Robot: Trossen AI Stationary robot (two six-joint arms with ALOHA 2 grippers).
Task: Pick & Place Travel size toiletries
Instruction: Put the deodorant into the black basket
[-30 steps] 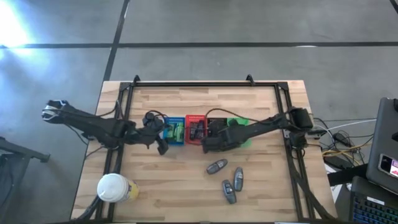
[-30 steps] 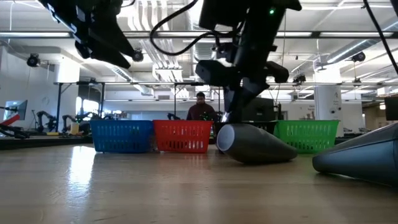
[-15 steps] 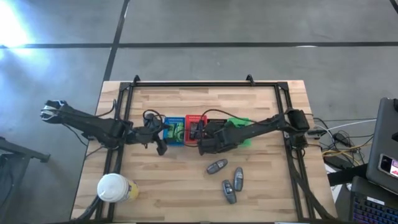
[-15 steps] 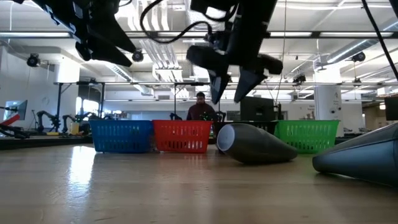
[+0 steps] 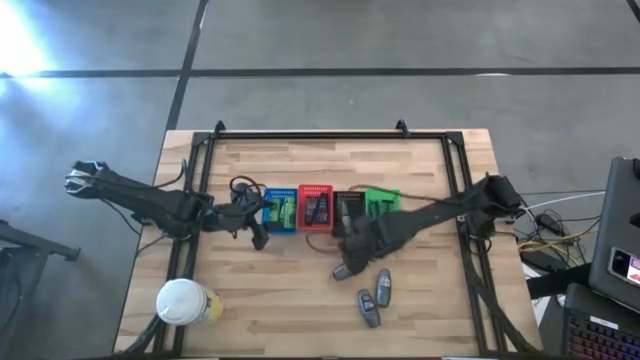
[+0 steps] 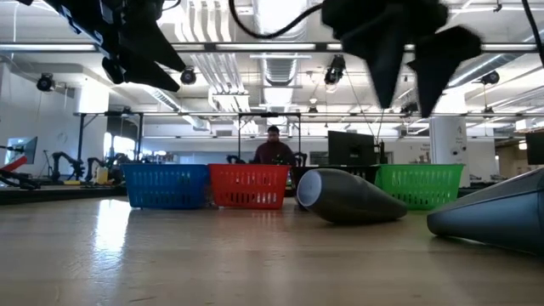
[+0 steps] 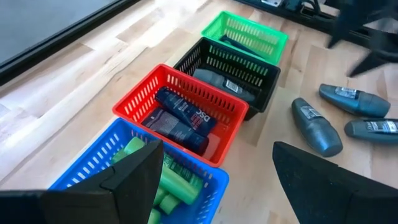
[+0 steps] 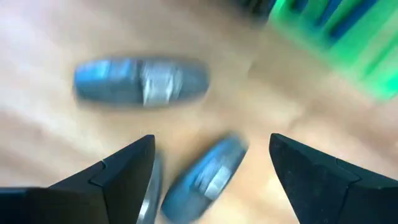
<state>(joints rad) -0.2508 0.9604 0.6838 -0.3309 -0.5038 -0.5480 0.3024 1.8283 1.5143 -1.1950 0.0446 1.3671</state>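
Observation:
Three grey oval tubes lie on their sides on the table, one (image 5: 347,268) nearest the baskets and two (image 5: 383,285) (image 5: 366,306) nearer the front edge. My right gripper (image 5: 347,252) hangs open just above them (image 8: 142,82), touching none. My left gripper (image 5: 258,235) waits open by the blue basket (image 7: 186,186), which holds green packets. The red basket (image 7: 180,93) holds dark packets (image 7: 180,118), and the black basket (image 7: 249,65) holds a grey tube (image 7: 217,81). The green basket (image 7: 249,34) stands at the end of the row.
A large white-lidded cup (image 5: 182,302) stands at the table's near left corner. A black frame (image 5: 330,135) runs round the table's back and sides. In the low view a person (image 6: 274,149) shows far behind the baskets. Bare wood lies at the front middle.
My right gripper has risen from the black basket and gone toward the table's near edge, over the grey tubes, and its fingers have opened wider. The three tubes on the table have stayed where they were.

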